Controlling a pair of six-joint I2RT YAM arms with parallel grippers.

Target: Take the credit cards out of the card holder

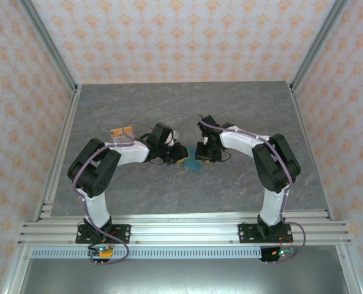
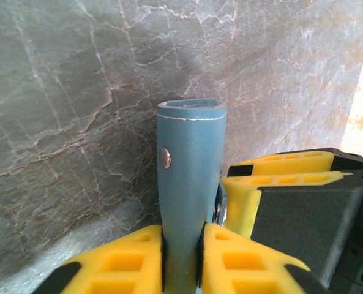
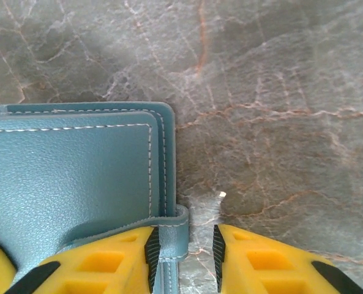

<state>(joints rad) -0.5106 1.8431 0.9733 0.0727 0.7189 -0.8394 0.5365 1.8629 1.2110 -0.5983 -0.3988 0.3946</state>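
The teal card holder (image 1: 191, 164) lies mid-table between both arms. My left gripper (image 1: 180, 154) is shut on its flap: in the left wrist view the flap (image 2: 190, 159), with a metal snap stud, stands up pinched between the yellow fingers of the left gripper (image 2: 182, 229). My right gripper (image 3: 185, 236) is open at the holder's (image 3: 71, 171) edge. A thin strap of the holder rests against its left finger, and bare table shows up to the right finger. A small whitish and orange box stands on the table behind the left arm. Any cards inside the holder are hidden.
The grey marble table (image 1: 187, 107) is ringed by metal rails and patterned walls. The right gripper's yellow fingers (image 2: 279, 180) sit just beside the flap in the left wrist view.
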